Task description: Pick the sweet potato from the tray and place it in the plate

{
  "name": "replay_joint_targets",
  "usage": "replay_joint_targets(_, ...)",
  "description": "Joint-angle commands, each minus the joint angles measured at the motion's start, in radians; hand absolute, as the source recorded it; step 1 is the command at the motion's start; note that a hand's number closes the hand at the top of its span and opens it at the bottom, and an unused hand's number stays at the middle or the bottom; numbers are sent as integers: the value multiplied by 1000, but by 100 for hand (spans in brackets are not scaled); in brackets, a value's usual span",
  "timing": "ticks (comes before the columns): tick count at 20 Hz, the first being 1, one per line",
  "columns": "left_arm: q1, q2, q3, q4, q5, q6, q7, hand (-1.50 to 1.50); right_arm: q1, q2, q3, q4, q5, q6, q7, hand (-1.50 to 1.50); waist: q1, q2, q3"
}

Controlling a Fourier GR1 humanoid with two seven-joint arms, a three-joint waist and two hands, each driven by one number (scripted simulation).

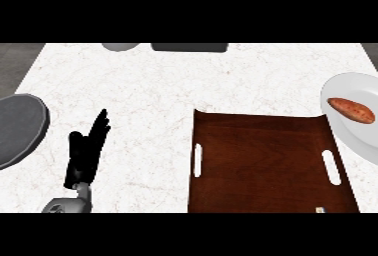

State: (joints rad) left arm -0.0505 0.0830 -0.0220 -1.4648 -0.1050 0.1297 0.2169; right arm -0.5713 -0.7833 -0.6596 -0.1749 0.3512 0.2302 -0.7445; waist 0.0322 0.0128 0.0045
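White counter top (pixel 148 90) with faint wiggly lines all over. Past its far corners, a bit of dark grey floor (pixel 15 60).

On the counter, near the right side, a brown wooden tray (pixel 258 160) with nothing big inside. One long white hole for holding on its left side (pixel 198 160) and one on its right (pixel 331 167).

Right beside the tray's far right corner, a round white plate (pixel 347 85), partly cut off by the edge of the view. Lying on the plate, out of the tray: the orange-brown sweet potato (pixel 351 110), tilted a little.

At the left edge, a big round dark grey dish (pixel 18 127), only partly seen. At the far edge, a small round grey thing (pixel 119 46) and a flat dark grey box (pixel 189 47), both cut off.

Down at the lower left, the black left hand (pixel 83 155) on its grey arm. Fingers straight and close together, pointing away, holding nothing. Well apart from the tray and the plate.
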Motion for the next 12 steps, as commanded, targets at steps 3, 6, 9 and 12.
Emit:
replay_joint_targets(3,25,1,-13,-104,11,-9,80,0,27,-10,5,15,2,-52,2,-150,8,0,2)
replay_joint_targets(6,-37,16,7,-76,12,-13,99,0,34,-41,-4,19,-6,-33,0,-150,7,4,3)
replay_joint_targets(9,-8,-8,3,-17,0,2,5,0,38,-57,-2,23,-4,-46,18,-150,7,7,2)
replay_joint_targets(12,58,16,13,-71,24,-26,22,0,58,-55,-14,23,-18,-61,-3,-150,11,2,2)
